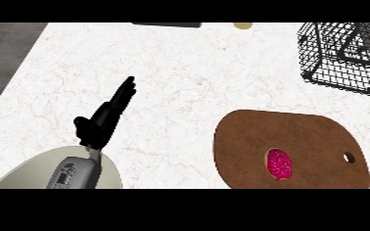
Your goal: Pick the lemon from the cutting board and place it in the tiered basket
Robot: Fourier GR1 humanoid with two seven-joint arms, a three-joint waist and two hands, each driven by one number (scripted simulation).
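White counter [180, 68], one cutting board [311, 132], one pink-red fruit [280, 164], one basket [336, 56], left hand [108, 112] straight-fingered, empty.

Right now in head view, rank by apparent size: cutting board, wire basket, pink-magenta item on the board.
1. Cutting board, largest.
2. Wire basket, cropped by the right edge, so unsure.
3. Pink-magenta item, smallest; it doesn't look like a lemon.

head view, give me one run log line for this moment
left hand open, over counter | magenta object on cutting board | basket far right
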